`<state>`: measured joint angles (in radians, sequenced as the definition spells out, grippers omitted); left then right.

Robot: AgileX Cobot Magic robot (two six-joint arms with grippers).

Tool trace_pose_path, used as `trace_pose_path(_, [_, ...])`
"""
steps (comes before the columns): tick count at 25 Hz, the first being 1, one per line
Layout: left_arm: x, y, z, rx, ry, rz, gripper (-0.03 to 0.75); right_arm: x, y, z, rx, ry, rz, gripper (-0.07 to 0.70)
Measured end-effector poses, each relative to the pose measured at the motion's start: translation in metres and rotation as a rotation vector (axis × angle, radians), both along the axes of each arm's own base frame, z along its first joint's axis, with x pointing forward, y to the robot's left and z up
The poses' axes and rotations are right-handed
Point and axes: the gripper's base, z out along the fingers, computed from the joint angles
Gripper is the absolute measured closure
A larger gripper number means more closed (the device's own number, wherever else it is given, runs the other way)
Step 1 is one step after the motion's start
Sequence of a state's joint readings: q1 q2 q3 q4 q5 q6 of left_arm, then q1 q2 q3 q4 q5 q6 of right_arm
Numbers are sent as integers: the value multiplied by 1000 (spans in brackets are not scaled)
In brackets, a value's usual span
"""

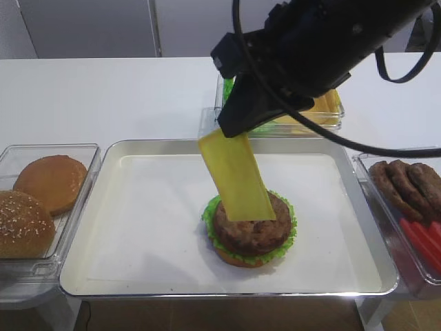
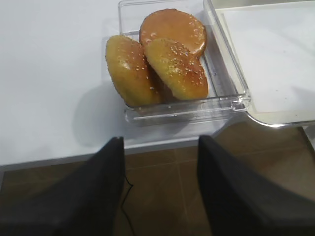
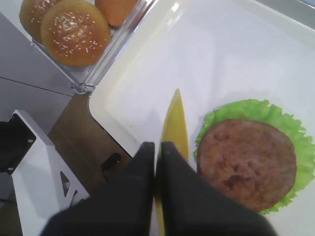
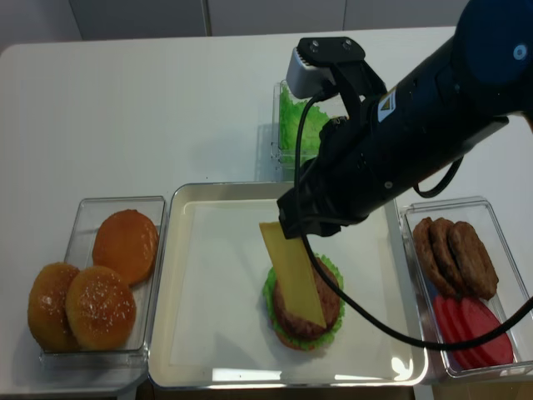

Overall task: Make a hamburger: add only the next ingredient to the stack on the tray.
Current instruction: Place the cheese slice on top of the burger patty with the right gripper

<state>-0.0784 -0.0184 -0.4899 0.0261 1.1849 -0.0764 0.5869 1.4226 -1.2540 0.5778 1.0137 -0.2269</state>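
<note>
- The right gripper (image 3: pixel 156 169) had its fingers (image 3: pixel 140 172) pressed together on the top edge of the cheese slice (image 1: pixel 236 176). The slice hung below the fingers at a slant, with its lower edge over, perhaps touching, the patty of the stack (image 1: pixel 249 233).
- The stack stood on the tray (image 1: pixel 138 279), below the fingers and slightly to one side in the right wrist view.
- Risk, as judged: the slice was floppy and held by one edge only. If let go while slanted, it could fold on itself or slide off the patty onto the lettuce or the tray's white inside.
- Risk, as judged: the slice hung edge-on beside the patty in the right wrist view, so a release without laying it flat would likely leave it off-centre.
- Risk, as judged: cheese could stick to the fingers on opening and lift away, or drag the patty out of line.
- The left gripper (image 2: pixel 160 189) hung well away from the stack with its fingers apart and nothing between them, near the bun box (image 2: pixel 226 105).
- Containers: the bun box, a clear box beside the tray, held three buns.
- A clear box (image 4: pixel 500 367) on the far side of the tray from the buns held brown patties (image 4: pixel 454 254) and red slices (image 4: pixel 475 329).
- Behind the arm, a lettuce box (image 4: pixel 291 117) held green leaves; the same box (image 1: pixel 331 114) also held yellow cheese, partly hidden.
- All the boxes and the tray rested on the white surface (image 4: pixel 166 108).
</note>
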Motion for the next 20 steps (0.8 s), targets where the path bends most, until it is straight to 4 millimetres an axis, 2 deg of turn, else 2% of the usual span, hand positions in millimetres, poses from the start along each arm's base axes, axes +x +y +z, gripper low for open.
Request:
trace_pose_path(14, [0,0,0,0,0,0,359,11,6,-19,-45,45,4,593])
trace_pose_path(20, [0,0,0,0,0,0,359,9,9,-17,-9,57,15,593])
